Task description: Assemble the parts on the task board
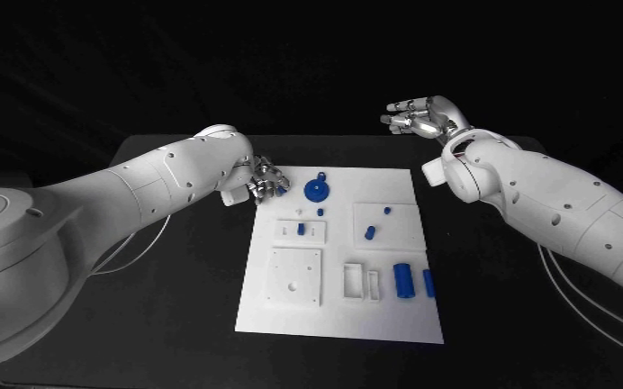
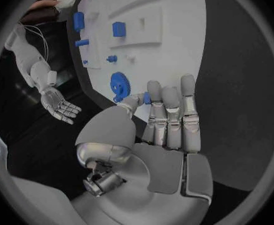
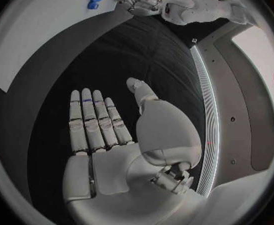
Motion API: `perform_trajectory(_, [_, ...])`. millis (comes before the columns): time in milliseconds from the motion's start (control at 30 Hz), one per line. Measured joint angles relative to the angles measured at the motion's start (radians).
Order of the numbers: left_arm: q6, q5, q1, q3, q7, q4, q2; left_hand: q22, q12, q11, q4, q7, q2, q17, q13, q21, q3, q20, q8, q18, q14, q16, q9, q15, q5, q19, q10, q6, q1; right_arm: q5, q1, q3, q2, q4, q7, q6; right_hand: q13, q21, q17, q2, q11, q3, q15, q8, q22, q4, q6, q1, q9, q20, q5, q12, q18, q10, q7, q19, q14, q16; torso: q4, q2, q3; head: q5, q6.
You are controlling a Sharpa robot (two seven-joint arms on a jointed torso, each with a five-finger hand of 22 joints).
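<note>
Centrally, the flat white rectangular task board [image 1: 340,317] lies on the black table [image 1: 156,317]. Its round blue toothed gear [image 1: 317,192] sits near the far edge, just beside the left hand [image 1: 264,179], which pinches a small blue part [image 2: 146,98]. Well apart beyond the board, the right hand [image 1: 418,116] hovers, fingers released, grasping nothing.

The white board [image 1: 340,312] lies flat mid-table. A blue gear [image 1: 317,191] sits near its far edge; 2 blue cylinders [image 1: 402,279] lie on their sides near its right side.

One task board [image 1: 338,317], two hands.
</note>
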Motion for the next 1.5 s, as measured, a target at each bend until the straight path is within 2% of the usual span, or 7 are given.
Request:
perform_trajectory(333, [0.008, 0.036, 0.02, -0.001, -0.012, 0.067, -0.042, 0.001, 0.0, 0.0, -0.006, 0.0, 0.004, 0.002, 0.0, 0.013, -0.006, -0.002, 0.0, 0.0, 0.0, 0.0, 0.009, 0.0, -0.008, -0.002, 0.0, 0.0, 0.014, 0.0, 0.0, 0.0, -0.003, -0.001, -0.002, 0.004, 0.0, 0.0, 0.0, 0.0, 0.0, 0.0, 0.0, 0.0, 0.0, 0.0, 0.0, 0.0, 0.0, 0.0, 0.0, 0.0, 0.0, 0.0, 0.0, 0.0, 0.0, 0.0, -0.0002, 0.0, 0.0, 0.002, 0.0])
perform_trajectory(567, [0.025, 0.061, 0.046, -0.002, -0.035, 0.17, -0.104, 0.001, 0.0, 0.0, -0.011, 0.002, 0.01, 0.003, 0.0, 0.027, -0.011, -0.001, -0.001, 0.0, 0.004, 0.0, 0.012, -0.004, -0.009, -0.009, 0.0, -0.001, 0.02, 0.0, -0.004, 0.0, -0.007, -0.006, -0.004, 0.007, 0.0, 0.0, 0.0, 0.0, 0.0, 0.0, 0.0, 0.0, 0.0, 0.0, 0.0, 0.0, 0.0, 0.0, 0.0, 0.0, 0.0, 0.0, 0.0, 0.0, 0.0, 0.0, 0.0021, -0.001, 0.0, 0.0, -0.009])
perform_trajectory(833, [0.073, 0.076, 0.071, -0.003, -0.083, 0.308, -0.173, 0.001, 0.0, -0.003, -0.017, 0.002, 0.01, 0.004, 0.0, 0.036, -0.017, -0.001, -0.001, 0.0, 0.004, 0.004, 0.012, -0.004, -0.02, -0.016, 0.004, -0.001, 0.021, 0.0, -0.01, 0.0, -0.009, -0.012, -0.005, 0.01, 0.0, 0.0, 0.0, 0.0, 0.0, 0.0, 0.0, 0.0, 0.0, 0.0, 0.0, 0.0, 0.0, 0.0, 0.0, 0.0, 0.0, 0.0, 0.0, 0.0, 0.0, 0.0, 0.0105, -0.01, -0.0036, -0.002, -0.021])
perform_trajectory(1033, [0.119, 0.076, 0.076, -0.007, -0.119, 0.35, -0.18, 0.0, 0.0, -0.003, -0.019, 0.003, 0.011, 0.005, 0.0, 0.036, -0.019, -0.001, -0.006, 0.0, 0.004, 0.004, 0.012, -0.004, -0.025, -0.016, 0.004, 0.001, 0.021, 0.0, -0.013, 0.0, -0.007, -0.015, -0.006, 0.011, 0.0, 0.0, 0.0, 0.0, 0.0, -0.004, 0.0, 0.0, 0.0, 0.004, 0.0, 0.0, 0.0, 0.0, 0.0, 0.0, 0.0, 0.0, 0.0, 0.0, 0.0, 0.0, 0.0151, -0.016, -0.0074, -0.001, -0.029])
perform_trajectory(1233, [0.162, 0.069, 0.077, -0.012, -0.146, 0.377, -0.18, 0.0, 0.0, -0.003, -0.022, 0.005, 0.016, 0.007, 0.004, 0.044, -0.022, -0.001, -0.006, 0.0, 0.004, 0.004, 0.012, -0.004, -0.031, -0.016, 0.004, 0.003, 0.026, 0.0, -0.017, 0.0, -0.005, -0.018, -0.006, 0.012, 0.0, 0.0, 0.0, 0.0, 0.0, -0.004, 0.0, 0.0, 0.0, 0.004, -0.001, 0.0, 0.0, 0.0, 0.0, 0.0, 0.0, 0.0, 0.001, 0.0, 0.0, 0.0, 0.0153, -0.019, -0.0096, 0.002, -0.036])
perform_trajectory(1400, [0.182, 0.047, 0.077, -0.024, -0.157, 0.397, -0.176, 0.0, 0.0, -0.003, -0.022, 0.005, 0.016, 0.009, 0.006, 0.047, -0.022, -0.001, -0.007, 0.0, 0.004, 0.011, 0.014, -0.004, -0.035, -0.016, 0.004, 0.003, 0.026, 0.0, -0.018, 0.0, -0.004, -0.019, -0.006, 0.013, 0.0, 0.0, 0.0, 0.0, 0.0, -0.004, 0.0, 0.0, 0.0, 0.004, -0.002, 0.0, 0.0, 0.0, 0.0, 0.0, 0.0, 0.0, 0.002, 0.0, 0.0, 0.0, 0.0154, -0.019, -0.0094, 0.003, -0.041])
perform_trajectory(1500, [0.187, 0.026, 0.077, -0.037, -0.158, 0.406, -0.171, 0.0, 0.0, -0.003, -0.022, 0.005, 0.016, 0.009, 0.006, 0.051, -0.022, -0.001, -0.007, 0.0, 0.004, 0.012, 0.014, -0.004, -0.035, -0.016, 0.004, 0.003, 0.026, 0.0, -0.019, 0.0, -0.003, -0.019, -0.006, 0.014, 0.0, 0.0, 0.0, 0.0, 0.0, -0.004, 0.0, 0.0, 0.0, 0.004, -0.002, 0.0, 0.0, 0.0, 0.0, 0.0, 0.0, 0.0, 0.002, 0.0, 0.0, 0.0, 0.0151, -0.018, -0.0084, 0.004, -0.045])
